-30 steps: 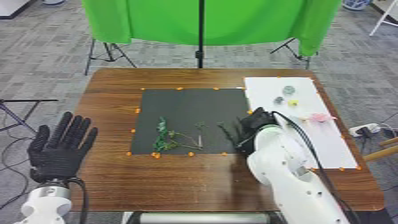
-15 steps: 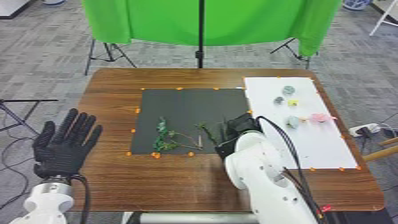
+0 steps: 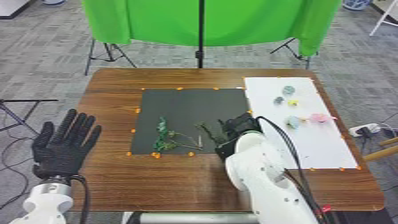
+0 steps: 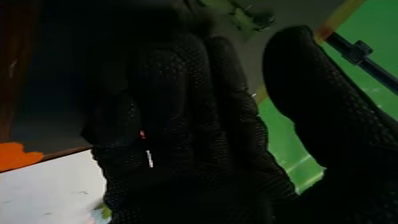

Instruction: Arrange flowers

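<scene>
Right hand [image 3: 236, 131] observed low over the right side of the dark mat [image 3: 191, 104], fingers straight and together, thumb standing apart from them. A dark green stem [image 3: 211, 134] lies just left of its fingertips; contact cannot be determined. Left hand [image 3: 62, 147] noted at the table's [image 3: 169, 180] left edge, fingers extended and slightly spread.

Flower materials: a leafy green sprig [image 3: 162, 135] lies on the left part of the mat, with thin branching stems [image 3: 185, 142] beside it, toward the right. On the white sheet [image 3: 324, 150] at right, two grey-green pieces and a small yellow flower [image 3: 292, 102] lie toward the far end; a pink flower [image 3: 321, 118] lies nearer, with a pale green piece [image 3: 293, 121] to its left.
</scene>
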### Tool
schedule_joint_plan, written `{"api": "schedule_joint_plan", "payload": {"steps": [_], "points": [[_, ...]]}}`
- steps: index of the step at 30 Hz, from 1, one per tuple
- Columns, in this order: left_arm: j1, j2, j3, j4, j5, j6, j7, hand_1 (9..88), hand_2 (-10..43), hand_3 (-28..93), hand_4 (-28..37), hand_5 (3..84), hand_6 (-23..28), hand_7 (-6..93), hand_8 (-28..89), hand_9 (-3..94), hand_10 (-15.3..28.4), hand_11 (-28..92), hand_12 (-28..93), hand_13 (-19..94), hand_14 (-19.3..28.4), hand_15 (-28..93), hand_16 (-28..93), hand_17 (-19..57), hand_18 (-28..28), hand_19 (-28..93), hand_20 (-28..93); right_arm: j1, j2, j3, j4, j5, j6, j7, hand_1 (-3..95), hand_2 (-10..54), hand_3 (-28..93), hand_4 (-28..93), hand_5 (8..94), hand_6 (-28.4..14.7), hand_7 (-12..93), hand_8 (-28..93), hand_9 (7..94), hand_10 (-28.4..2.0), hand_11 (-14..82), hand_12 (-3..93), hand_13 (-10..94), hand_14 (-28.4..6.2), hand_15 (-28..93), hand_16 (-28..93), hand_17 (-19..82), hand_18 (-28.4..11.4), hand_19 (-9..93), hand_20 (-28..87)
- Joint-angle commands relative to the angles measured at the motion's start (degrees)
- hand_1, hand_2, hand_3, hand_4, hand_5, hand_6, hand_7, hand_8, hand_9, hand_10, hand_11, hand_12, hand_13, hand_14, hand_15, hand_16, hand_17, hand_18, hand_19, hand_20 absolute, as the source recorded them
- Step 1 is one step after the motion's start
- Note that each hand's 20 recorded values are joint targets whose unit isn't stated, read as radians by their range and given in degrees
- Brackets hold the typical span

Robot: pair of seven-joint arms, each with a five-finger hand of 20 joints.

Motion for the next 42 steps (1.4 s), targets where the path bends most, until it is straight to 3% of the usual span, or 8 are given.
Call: {"api": "schedule_joint_plan", "payload": {"steps": [1, 7, 14, 17, 20, 25, 35, 42], "points": [[1.6, -1.12, -0.45, -0.17, -0.39, -0.35, 0.46, 25.1, 15.1, 76, -28.3, 46.0, 7.9, 10.7, -9, 39.9, 13.6, 18, 11, 33, 12.4, 22, -2, -4.2, 13.1, 32, 14, -3.8, 3.5, 1.4, -2.5, 1.6, -1.5, 1.0, 34.0, -5.1, 82, -17, 45.1, -14.7, 54, -21, 53.4, -27.5, 53.4, 27.6, 63, -18.4, 72, 26, 42, -27.6, 93, 43], [2.4, -1.47, -0.89, -0.46, -0.39, -0.16, 0.85, 25.1, 15.2, 76, -28.3, 46.1, 7.9, 10.7, -9, 39.9, 13.6, 18, 11, 33, 12.5, 23, -2, -4.2, 13.0, 32, 14, -9.2, 8.6, 0.5, -9.3, -6.1, 0.6, -13.0, 28.2, 2.4, 83, -18, 37.7, -17.2, 55, -24, 42.5, -28.4, 53.7, 28.9, 56, -21.4, 76, 26, 40, -27.3, 93, 43], [2.2, -1.44, -0.74, -0.50, -0.26, -0.08, 0.89, 25.1, 15.3, 76, -28.3, 46.2, 8.0, 10.8, -9, 40.0, 13.7, 18, 11, 33, 12.5, 24, -2, -4.4, 13.4, 35, 16, -11.0, 9.9, 2.3, -13.3, -1.1, -6.8, -26.5, 25.9, 9.1, 82, -20, 55.2, -10.1, 43, -17, 46.3, -26.4, 41.1, 20.4, 49, -20.7, 74, 25, 33, -22.6, 92, 39], [2.2, -1.39, -0.76, -0.61, -0.17, -0.20, 0.70, 25.2, 15.4, 76, -28.3, 46.3, 8.1, 10.7, -9, 40.0, 13.7, 18, 11, 33, 12.5, 25, -2, -4.4, 13.4, 35, 16, -10.7, 9.3, 3.6, -13.8, 1.5, -15.0, -29.8, 25.8, 9.8, 82, -20, 58.9, -9.2, 35, -17, 47.8, -25.0, 35.2, 20.2, 47, -20.4, 73, 25, 31, -22.3, 91, 40], [1.9, -1.34, -0.69, -0.55, -0.21, 0.21, 0.33, 25.2, 15.5, 76, -28.3, 46.3, 8.0, 10.8, -9, 40.0, 13.8, 18, 11, 33, 12.5, 25, -2, -4.3, 13.4, 35, 16, -9.6, 9.1, 0.8, -14.5, -1.9, -18.0, -25.2, 26.3, 10.1, 81, -20, 62.0, -8.2, 26, -15, 48.7, -24.4, 31.0, 20.2, 46, -20.2, 72, 25, 30, -22.5, 89, 41], [1.7, -1.26, -0.53, -0.46, -0.21, 0.37, 0.05, 25.1, 15.7, 76, -28.3, 46.4, 8.0, 10.9, -9, 40.1, 13.8, 18, 11, 33, 12.5, 25, -3, -4.3, 13.3, 35, 16, -9.2, 8.3, -1.3, -14.8, -2.7, -19.9, -25.8, 26.7, 10.6, 79, -20, 64.3, -7.1, 15, -11, 52.6, -24.0, 25.2, 19.1, 49, -20.5, 71, 24, 31, -24.1, 89, 41], [1.3, -1.20, -0.55, -0.36, -1.30, 0.56, -0.66, 25.2, 16.1, 75, -28.3, 46.5, 7.9, 11.2, -9, 40.3, 13.8, 19, 11, 33, 12.5, 26, -3, -4.3, 13.4, 35, 16, -7.5, 7.8, -5.7, -14.2, -5.0, -21.1, -25.2, 26.2, 10.6, 78, -20, 66.2, -6.1, 14, -10, 54.8, -23.8, 20.3, 17.4, 51, -20.7, 69, 23, 32, -25.1, 91, 40], [0.9, -0.93, -0.17, -0.44, -1.21, 1.03, -0.78, 25.1, 16.6, 75, -28.3, 46.8, 8.1, 11.5, -9, 40.4, 13.8, 19, 11, 33, 12.6, 26, -3, -4.4, 13.4, 35, 16, -6.3, 7.1, -9.6, -12.7, -8.7, -23.2, -23.0, 26.3, 10.3, 78, -19, 69.8, -5.4, 15, -10, 55.3, -24.1, 17.0, 16.8, 51, -20.6, 68, 23, 33, -25.6, 91, 40]]}}
